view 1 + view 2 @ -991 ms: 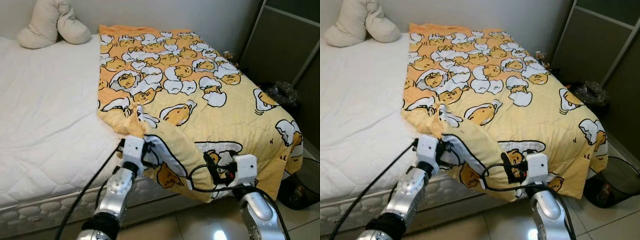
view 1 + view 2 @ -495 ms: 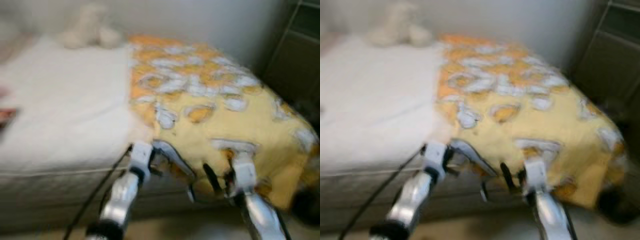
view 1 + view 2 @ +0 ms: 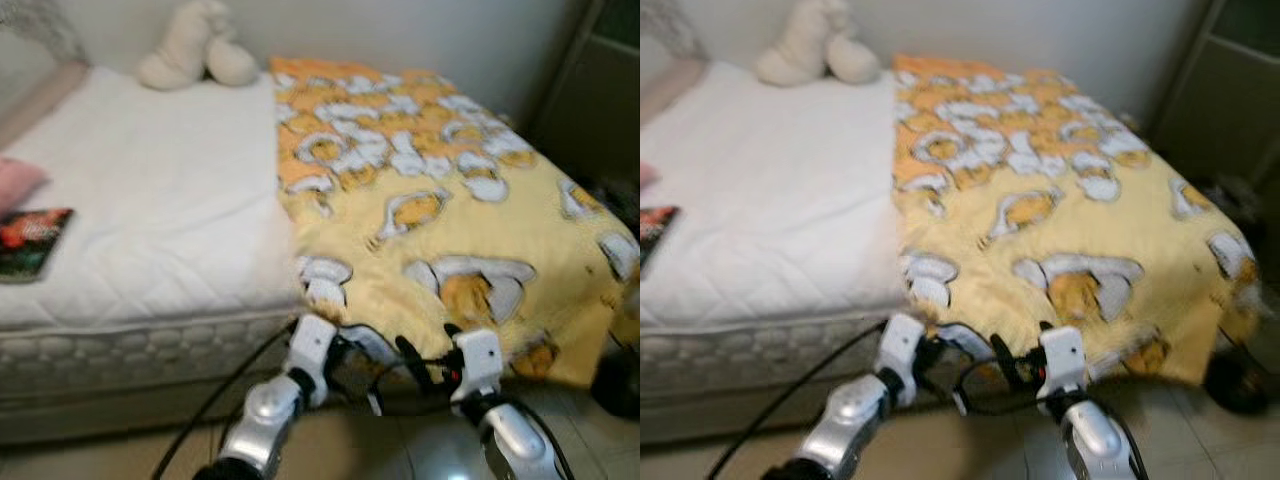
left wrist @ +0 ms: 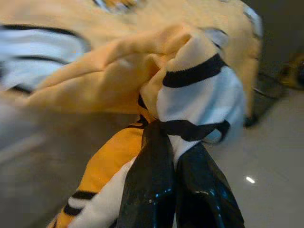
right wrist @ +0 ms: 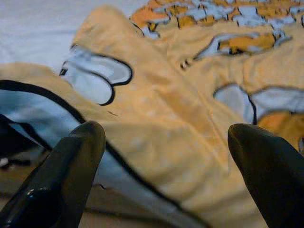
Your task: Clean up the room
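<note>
A yellow blanket (image 3: 430,190) printed with white and orange cartoon eggs covers the right half of the bed and hangs over its near edge. My left gripper (image 3: 343,366) is low at that edge, shut on a bunched corner of the blanket (image 4: 190,90); the left wrist view has both black fingers (image 4: 152,180) pressed together on the cloth. My right gripper (image 3: 425,360) is just to the right of it, in front of the hanging part. It is open, fingers (image 5: 78,147) wide apart, with the blanket (image 5: 161,118) in front of them and nothing between.
The white mattress (image 3: 150,190) lies bare on the left, with a dark book (image 3: 30,242) and something pink (image 3: 15,182) near its left side. A cream plush toy (image 3: 195,48) sits at the head. A dark cabinet (image 3: 600,70) and a dark bin (image 3: 615,385) stand right.
The camera has moved, bringing the bed's left side and the book into view. The raised fold at the blanket's near corner is gone; the blanket lies flatter, its edge drawn down over the mattress edge.
</note>
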Available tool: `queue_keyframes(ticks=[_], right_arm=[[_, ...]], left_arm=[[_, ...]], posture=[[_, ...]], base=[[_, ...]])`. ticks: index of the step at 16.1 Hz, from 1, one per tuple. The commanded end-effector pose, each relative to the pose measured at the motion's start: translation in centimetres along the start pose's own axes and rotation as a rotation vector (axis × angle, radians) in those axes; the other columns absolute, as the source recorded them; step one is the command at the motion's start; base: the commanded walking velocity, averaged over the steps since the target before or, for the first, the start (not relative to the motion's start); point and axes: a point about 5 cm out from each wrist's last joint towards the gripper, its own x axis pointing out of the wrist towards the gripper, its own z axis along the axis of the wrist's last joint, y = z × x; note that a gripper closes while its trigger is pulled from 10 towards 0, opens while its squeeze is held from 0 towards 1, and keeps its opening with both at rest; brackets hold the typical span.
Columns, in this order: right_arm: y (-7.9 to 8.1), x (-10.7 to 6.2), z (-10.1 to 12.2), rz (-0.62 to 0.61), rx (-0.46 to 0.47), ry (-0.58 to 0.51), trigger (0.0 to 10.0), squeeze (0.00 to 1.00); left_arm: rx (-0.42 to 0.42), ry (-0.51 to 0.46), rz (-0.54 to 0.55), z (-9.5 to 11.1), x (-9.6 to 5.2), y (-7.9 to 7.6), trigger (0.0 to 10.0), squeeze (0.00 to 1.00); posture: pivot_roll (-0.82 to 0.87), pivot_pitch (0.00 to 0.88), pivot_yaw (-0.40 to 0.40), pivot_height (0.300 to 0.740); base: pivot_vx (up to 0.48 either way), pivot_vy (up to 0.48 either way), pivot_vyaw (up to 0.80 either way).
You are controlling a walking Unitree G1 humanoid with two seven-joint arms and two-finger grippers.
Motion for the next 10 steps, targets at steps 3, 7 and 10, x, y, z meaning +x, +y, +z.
queue_keyframes(ticks=[3, 7, 10], right_arm=[[-0.3, -0.7, -0.2, 0.031, -0.022, 0.029, 10.0, 0.00], [-0.8, -1.3, -0.8, 0.033, -0.029, 0.063, 10.0, 0.00], [-0.5, -1.5, -1.0, 0.051, -0.047, 0.078, 10.0, 0.00]], left_arm=[[-0.078, 0.087, -0.066, -1.3, 0.5, -1.6, 10.0, 0.00], [0.010, 0.380, -0.037, -5.2, -0.9, -0.7, 10.0, 0.00], [0.273, 0.494, 0.009, -6.5, -1.9, 0.6, 10.0, 0.00]], posture=[[0.02, 0.000, -0.028, 0.740], [0.01, 0.000, -0.034, 0.740], [0.01, 0.000, -0.034, 0.740]], base=[[-0.141, 0.000, 0.00], [0.000, 0.000, 0.00], [0.000, 0.000, 0.00]])
